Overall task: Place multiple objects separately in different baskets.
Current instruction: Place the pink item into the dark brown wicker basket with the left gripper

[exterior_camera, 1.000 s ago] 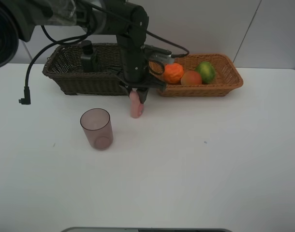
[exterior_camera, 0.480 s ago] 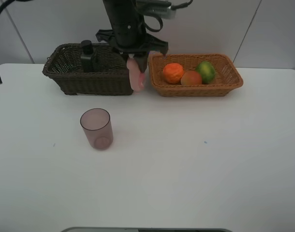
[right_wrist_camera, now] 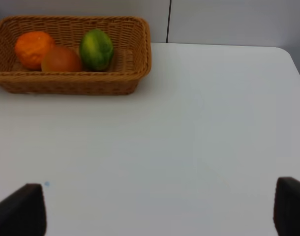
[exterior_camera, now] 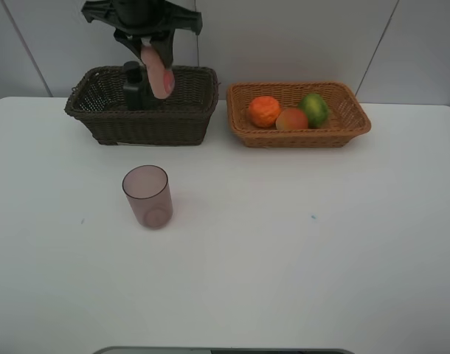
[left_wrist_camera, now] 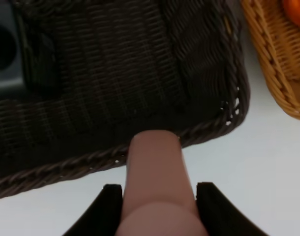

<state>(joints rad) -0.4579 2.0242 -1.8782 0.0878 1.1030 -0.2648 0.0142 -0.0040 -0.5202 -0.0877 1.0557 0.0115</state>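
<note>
Pink bottle, lifted from table to upper left of frame, clamped in left gripper, hanging above dark basket.

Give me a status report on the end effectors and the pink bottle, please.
Left end effector shut on pink bottle, aloft at dark basket, not released. Right end effector open, empty. Cup on table, clear of the path.

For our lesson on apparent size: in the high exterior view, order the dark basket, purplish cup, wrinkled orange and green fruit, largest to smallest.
1. dark basket
2. purplish cup
3. wrinkled orange and green fruit: about alike, unranked
</note>
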